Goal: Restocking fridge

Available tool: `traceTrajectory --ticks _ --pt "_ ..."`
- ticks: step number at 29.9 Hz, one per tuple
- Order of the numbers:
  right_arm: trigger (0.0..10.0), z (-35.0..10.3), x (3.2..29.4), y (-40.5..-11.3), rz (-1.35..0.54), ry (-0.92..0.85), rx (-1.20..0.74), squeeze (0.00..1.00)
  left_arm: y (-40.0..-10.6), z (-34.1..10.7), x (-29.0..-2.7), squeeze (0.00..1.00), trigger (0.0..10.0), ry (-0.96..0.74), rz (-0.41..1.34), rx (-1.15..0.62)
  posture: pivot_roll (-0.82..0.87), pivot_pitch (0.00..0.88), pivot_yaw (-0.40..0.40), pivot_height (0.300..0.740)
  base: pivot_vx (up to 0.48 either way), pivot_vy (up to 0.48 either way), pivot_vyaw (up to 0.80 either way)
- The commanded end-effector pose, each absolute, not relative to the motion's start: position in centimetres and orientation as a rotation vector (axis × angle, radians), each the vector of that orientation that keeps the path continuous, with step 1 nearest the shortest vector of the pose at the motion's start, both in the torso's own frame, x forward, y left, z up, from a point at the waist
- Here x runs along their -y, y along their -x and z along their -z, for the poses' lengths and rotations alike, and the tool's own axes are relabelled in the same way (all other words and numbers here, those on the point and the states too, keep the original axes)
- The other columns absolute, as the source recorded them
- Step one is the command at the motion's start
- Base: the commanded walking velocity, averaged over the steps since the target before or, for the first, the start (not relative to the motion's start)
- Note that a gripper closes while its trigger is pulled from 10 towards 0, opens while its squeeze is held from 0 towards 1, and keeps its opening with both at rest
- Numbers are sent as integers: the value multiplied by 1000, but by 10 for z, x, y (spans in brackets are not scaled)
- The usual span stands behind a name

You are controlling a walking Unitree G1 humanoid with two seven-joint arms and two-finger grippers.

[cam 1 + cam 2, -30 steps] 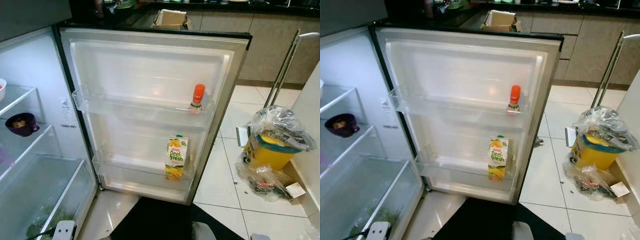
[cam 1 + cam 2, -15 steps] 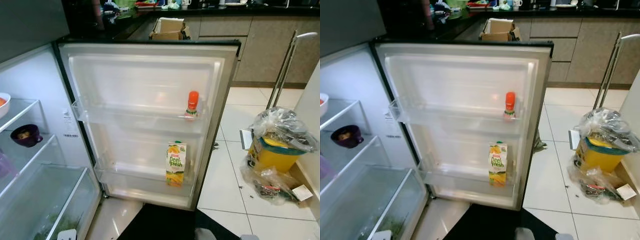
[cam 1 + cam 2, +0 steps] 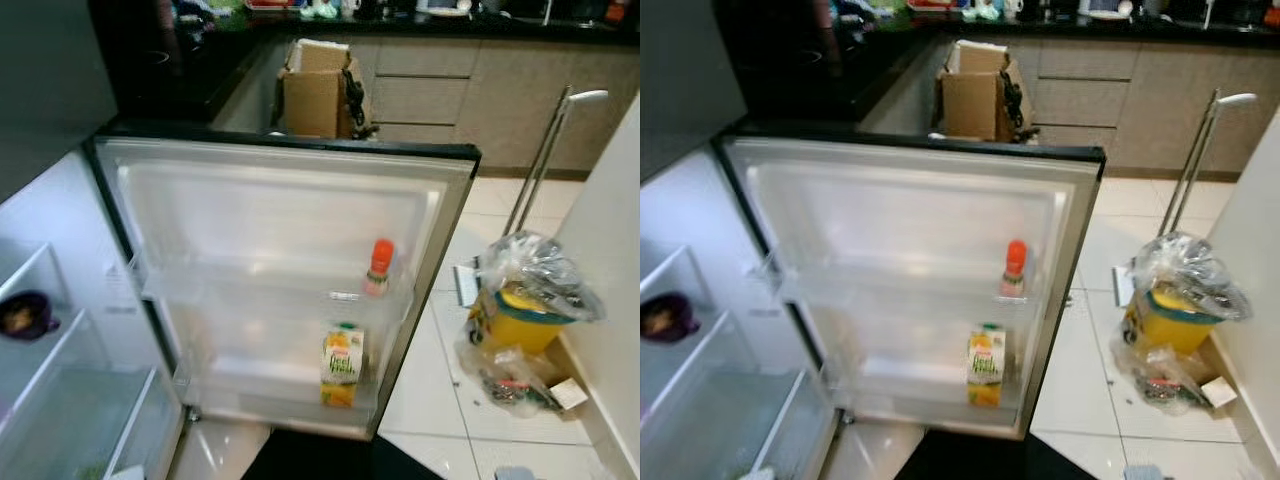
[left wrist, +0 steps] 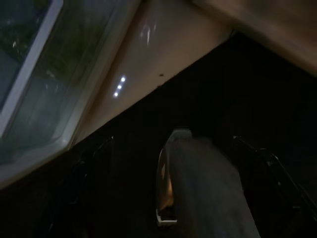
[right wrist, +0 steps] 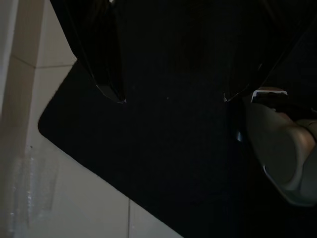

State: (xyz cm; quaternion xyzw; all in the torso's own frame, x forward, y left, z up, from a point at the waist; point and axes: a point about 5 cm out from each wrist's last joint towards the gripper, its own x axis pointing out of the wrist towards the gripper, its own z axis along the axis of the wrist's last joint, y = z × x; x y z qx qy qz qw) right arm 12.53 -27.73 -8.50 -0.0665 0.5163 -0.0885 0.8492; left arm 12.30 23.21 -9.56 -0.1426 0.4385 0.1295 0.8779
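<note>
Fridge door (image 3: 270, 230) swung wide toward us in the left eye view, its black top edge running level across the frame and its right edge standing just beside bare pale tiles (image 3: 440, 350). We see two door shelves: the upper one holds an orange-capped bottle (image 3: 378, 268) near its right end, upright, long axis vertical; the lower one holds a juice carton (image 3: 341, 363), also upright, printed face toward us, with open shelf room to its left. On our left the fridge interior shows glass shelves, a dark bowl (image 3: 22, 314) on one of them, and a clear crisper drawer (image 3: 70, 420) below. To the right of the door a yellow bin (image 3: 520, 315) wrapped in clear plastic stands on the tiles by a white wall, well apart from the door edge. A black mat (image 3: 330, 458) lies at our feet under the door's lower edge.

In the right eye view a cardboard box (image 3: 975, 95) sits behind the door, against the kitchen cabinets.

In the left wrist view, very dark, the left gripper (image 4: 173, 193) hangs over the black mat, its fingers spread with nothing between them; the drawer's clear edge lies off to one side.

In the right wrist view the right gripper (image 5: 171, 96) hangs idle over the mat, fingers (image 5: 106, 69) spread apart, beside tile
</note>
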Motion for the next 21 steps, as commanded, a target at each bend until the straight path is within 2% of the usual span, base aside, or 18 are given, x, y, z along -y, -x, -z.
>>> traceTrajectory --ticks 1,4,12,21 --pt "10000 85 279 -123 195 135 -1092 0 -118 96 -237 0 10000 290 -283 -929 -62 0 -45 661 0 0 0" --pt "10000 85 279 -124 191 139 -1090 0 -114 99 -233 0 10000 329 -288 -963 -62 0 -45 661 -112 0 0" --pt "10000 84 277 -127 190 147 -1085 0 -116 100 -226 0 10000 334 -272 -971 -65 0 -51 661 -480 0 0" --pt "10000 83 276 -129 153 94 -1061 0 -118 100 -223 0 10000 328 -244 -957 -67 0 -50 671 0 0 0"
